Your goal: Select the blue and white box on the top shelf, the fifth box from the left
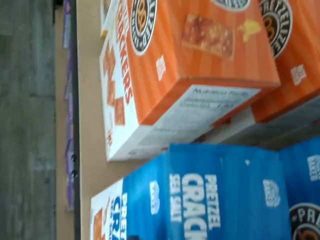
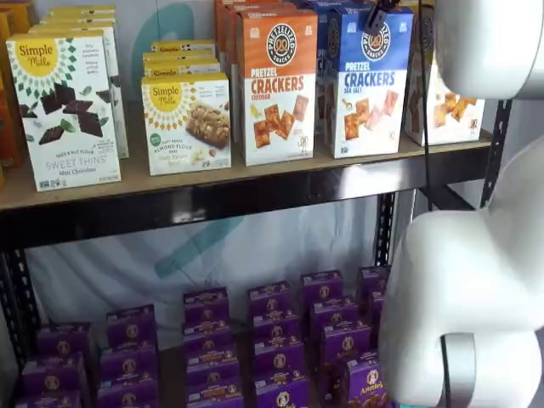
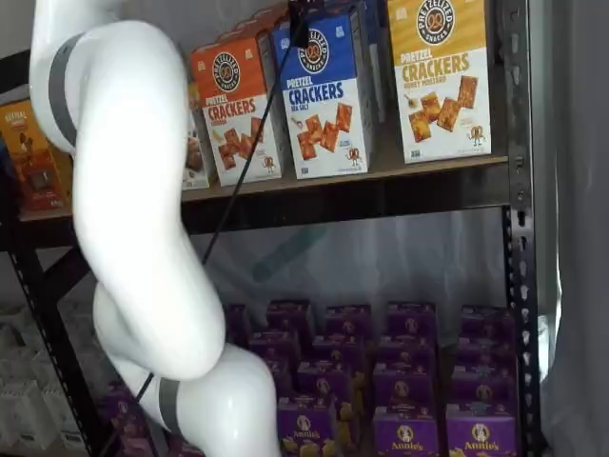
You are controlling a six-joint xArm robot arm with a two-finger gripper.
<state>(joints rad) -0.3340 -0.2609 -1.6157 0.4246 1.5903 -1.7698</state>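
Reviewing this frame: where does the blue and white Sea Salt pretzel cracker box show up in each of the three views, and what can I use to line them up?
Wrist view: the blue and white box fills one edge of the picture, turned on its side.
A shelf view: upper right, on the top shelf.
A shelf view: top centre.
Shared landmark: the orange Cheddar box directly beside it in all three.

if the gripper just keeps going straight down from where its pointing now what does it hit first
Most likely the top of the blue and white box. In both shelf views the gripper shows only as dark fingers at the top edge, right above that box. Depth is unclear, so it may sit over a box behind it.
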